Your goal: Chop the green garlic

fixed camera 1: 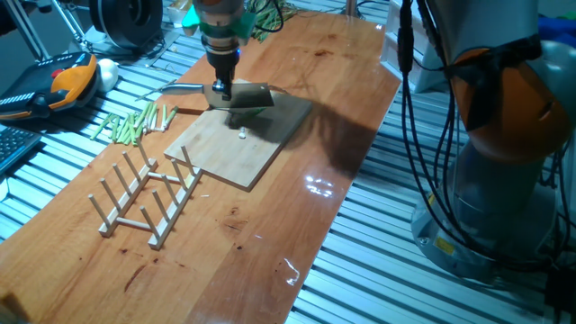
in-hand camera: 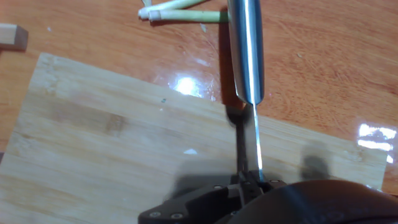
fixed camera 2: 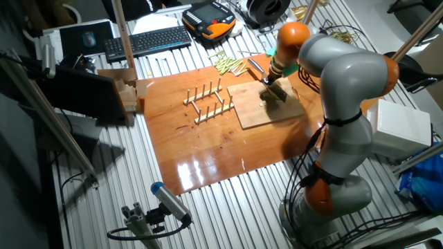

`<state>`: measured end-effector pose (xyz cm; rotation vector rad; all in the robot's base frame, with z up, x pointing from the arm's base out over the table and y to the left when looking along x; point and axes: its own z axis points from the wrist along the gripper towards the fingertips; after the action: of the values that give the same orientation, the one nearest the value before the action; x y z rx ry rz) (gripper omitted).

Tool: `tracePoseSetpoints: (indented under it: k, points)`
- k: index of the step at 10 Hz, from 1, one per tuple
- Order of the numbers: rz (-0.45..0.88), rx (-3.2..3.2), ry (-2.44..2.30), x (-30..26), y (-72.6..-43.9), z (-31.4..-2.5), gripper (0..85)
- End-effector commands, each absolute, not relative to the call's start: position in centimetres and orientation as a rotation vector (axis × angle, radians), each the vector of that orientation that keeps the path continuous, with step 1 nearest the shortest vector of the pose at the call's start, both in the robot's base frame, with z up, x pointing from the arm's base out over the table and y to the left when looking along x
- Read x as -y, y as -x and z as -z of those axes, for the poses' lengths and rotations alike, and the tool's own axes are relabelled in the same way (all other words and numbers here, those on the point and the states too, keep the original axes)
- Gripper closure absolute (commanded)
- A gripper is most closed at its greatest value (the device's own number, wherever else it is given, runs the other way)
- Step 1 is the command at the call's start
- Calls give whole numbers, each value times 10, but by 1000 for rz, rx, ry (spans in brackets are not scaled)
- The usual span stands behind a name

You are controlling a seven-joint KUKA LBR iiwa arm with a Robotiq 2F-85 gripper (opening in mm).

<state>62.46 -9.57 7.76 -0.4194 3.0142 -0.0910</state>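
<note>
My gripper (fixed camera 1: 220, 90) is shut on a knife (fixed camera 1: 243, 97) where the steel handle (in-hand camera: 245, 50) meets the blade. It holds the blade low over the far part of the bamboo cutting board (fixed camera 1: 238, 148). A thin pale-green piece of green garlic (fixed camera 1: 261, 110) shows at the blade's lower edge. A tiny whitish bit (fixed camera 1: 242, 135) lies on the board in front of the blade and also shows in the hand view (in-hand camera: 191, 151). In the hand view the gripper (in-hand camera: 249, 182) hides the rest of the blade and the stalk.
A heap of green sticks (fixed camera 1: 135, 124) lies left of the board, and two pale stalks (in-hand camera: 180, 9) lie beside the knife handle. A wooden peg rack (fixed camera 1: 148, 193) stands in front of the board. Long dark-green stalks (fixed camera 1: 265, 18) lie at the far end. The arm's base (fixed camera 1: 504, 180) is on the right.
</note>
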Motion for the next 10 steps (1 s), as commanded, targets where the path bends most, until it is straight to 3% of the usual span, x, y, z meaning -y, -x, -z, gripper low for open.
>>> tracePoseSetpoints:
  k: [1, 10]
  points:
    - [91, -3025, 424, 95, -625, -77, 850]
    - [103, -3117, 446, 97, -624, -75, 850]
